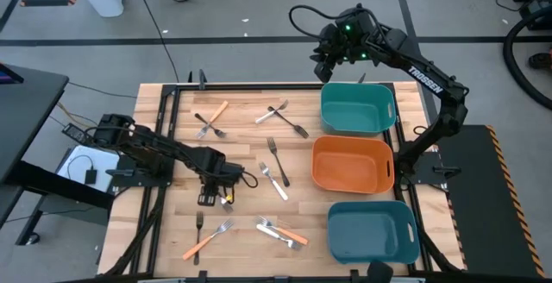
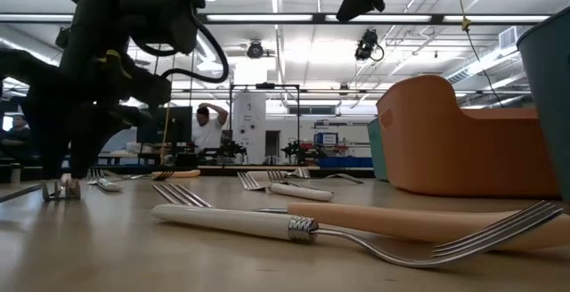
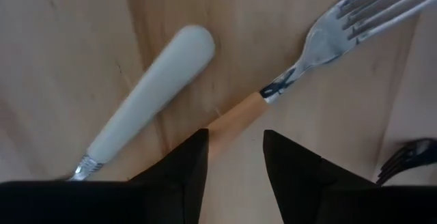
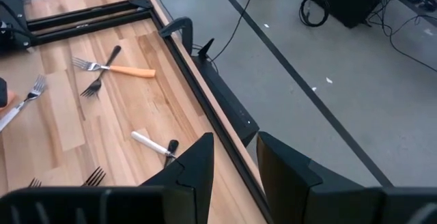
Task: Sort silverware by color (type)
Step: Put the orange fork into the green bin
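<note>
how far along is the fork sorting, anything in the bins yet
Barely begun. All three bins, the far teal bin, orange bin and near teal bin, look empty, and the forks lie scattered on the table. The left gripper is down at the table, open, its fingers straddling an orange-handled fork, beside a white-handled fork. The right gripper waits, open, raised beyond the far edge. Every fork remains to be sorted.

Grey floor (image 1: 241, 7) with cables; bright ceiling lights (image 2: 294, 56) over a workshop.

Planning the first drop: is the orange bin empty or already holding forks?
Empty. In the high view the orange bin shows only bare floor inside; no forks lie in it.
</note>
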